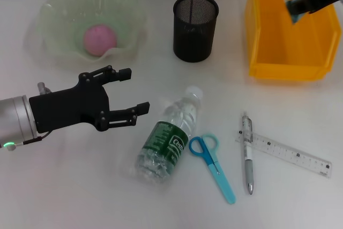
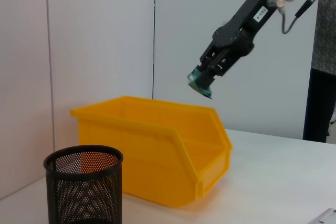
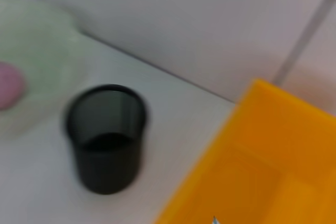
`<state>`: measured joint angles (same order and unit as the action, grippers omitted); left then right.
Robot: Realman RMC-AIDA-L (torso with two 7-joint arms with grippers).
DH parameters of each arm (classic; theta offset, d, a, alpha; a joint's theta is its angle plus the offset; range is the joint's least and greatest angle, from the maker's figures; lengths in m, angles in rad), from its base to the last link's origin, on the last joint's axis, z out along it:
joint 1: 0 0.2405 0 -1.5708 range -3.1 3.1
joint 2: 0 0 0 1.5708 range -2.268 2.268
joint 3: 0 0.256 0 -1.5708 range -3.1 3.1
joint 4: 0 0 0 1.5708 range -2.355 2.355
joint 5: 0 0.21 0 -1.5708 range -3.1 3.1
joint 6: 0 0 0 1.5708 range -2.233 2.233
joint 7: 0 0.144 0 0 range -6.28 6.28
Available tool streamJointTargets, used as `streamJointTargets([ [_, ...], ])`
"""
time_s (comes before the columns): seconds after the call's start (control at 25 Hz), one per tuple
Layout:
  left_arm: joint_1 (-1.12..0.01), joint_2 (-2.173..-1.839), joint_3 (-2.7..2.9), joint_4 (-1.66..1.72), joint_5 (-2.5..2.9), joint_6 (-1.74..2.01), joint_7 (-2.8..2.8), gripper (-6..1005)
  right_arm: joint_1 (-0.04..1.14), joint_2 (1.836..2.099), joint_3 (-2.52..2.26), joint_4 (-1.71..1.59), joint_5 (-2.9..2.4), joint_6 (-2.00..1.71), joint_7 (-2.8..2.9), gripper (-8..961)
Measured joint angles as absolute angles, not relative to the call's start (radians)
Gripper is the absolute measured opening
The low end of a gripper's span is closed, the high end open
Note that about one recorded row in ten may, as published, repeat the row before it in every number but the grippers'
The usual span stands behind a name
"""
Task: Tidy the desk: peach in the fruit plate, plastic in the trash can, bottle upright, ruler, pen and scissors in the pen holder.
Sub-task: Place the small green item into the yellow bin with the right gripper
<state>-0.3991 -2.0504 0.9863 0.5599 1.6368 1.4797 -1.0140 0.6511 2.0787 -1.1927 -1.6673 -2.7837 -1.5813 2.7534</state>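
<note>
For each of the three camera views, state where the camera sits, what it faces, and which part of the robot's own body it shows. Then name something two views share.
Head view: on the robot's head, looking down at the desk; shows the left end effector, open, near the lying bottle, and the right end effector over the yellow bin.
Left wrist view: low, facing across the desk at the bin and the right end effector holding green plastic.
Right wrist view: above, looking down; no robot parts visible.
Shared: all three show the pen holder.
</note>
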Motion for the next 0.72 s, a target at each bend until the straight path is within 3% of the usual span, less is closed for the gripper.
streamJointTargets([
  [0.6, -0.399, -2.051, 0.986, 0.561, 1.637, 1.488, -1.014, 872, 0.686, 2.08, -1.18, -1.329, -2.821, -1.287, 2.75, 399],
  [0.72, -0.398, -2.051, 0.986, 0.56, 1.637, 1.488, -1.014, 871, 0.689, 2.08, -1.179, -1.314, -2.821, -1.271, 2.75, 525],
])
